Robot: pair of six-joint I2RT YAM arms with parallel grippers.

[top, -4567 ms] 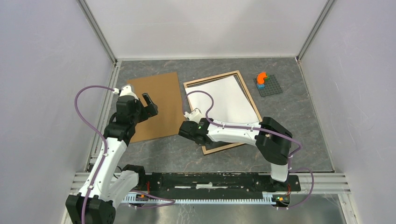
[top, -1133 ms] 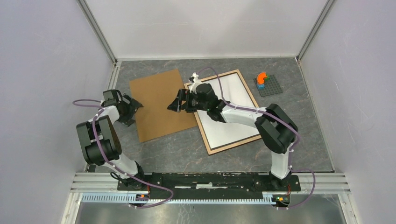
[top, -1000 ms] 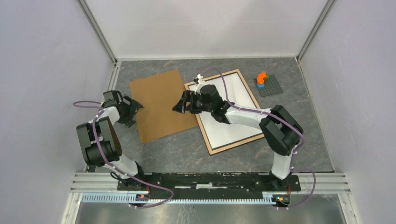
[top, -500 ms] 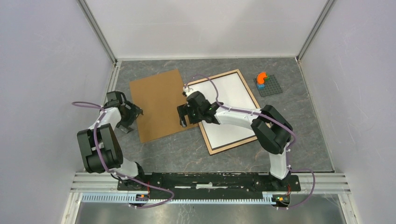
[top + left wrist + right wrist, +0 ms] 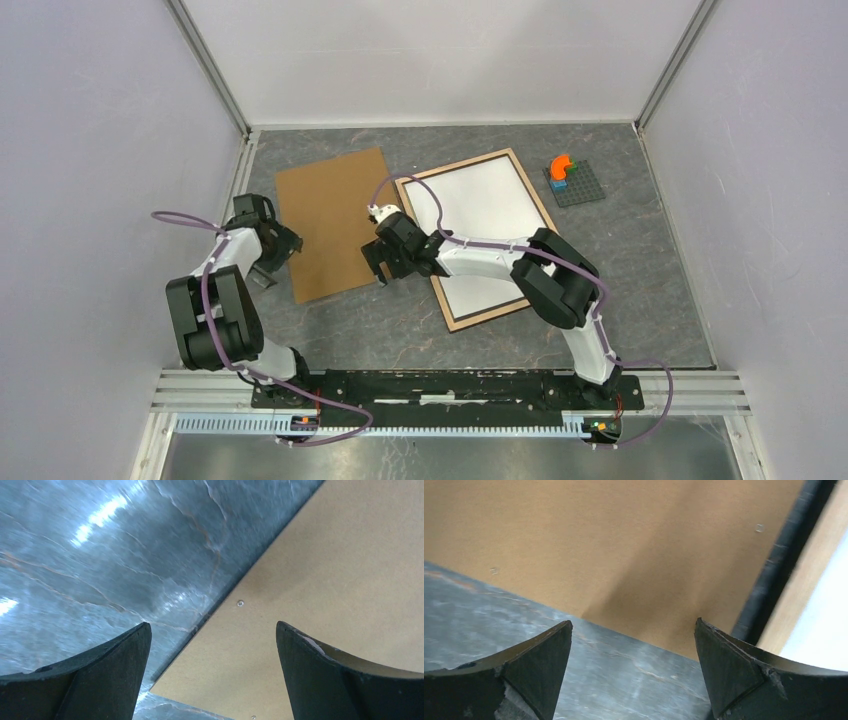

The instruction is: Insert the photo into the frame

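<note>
Hovering with jaws spread wide, the left gripper (image 5: pixel 212 625) straddles the backing panel's (image 5: pixel 335 220) left edge and the right gripper (image 5: pixel 633 621) its near right corner, so I'd have both pinch together and lift level toward the photo (image 5: pixel 480 235), lying white side up inside the frame (image 5: pixel 537 222) on the worktop (image 5: pixel 620 260).

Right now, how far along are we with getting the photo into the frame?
Looks done: the photo, white side up, lies inside the rim of the frame. In hand: nothing; the left tool and right tool hang open over edges of the brown backing panel. Left: that panel lies on the table beside the frame, not yet over the photo.
</note>
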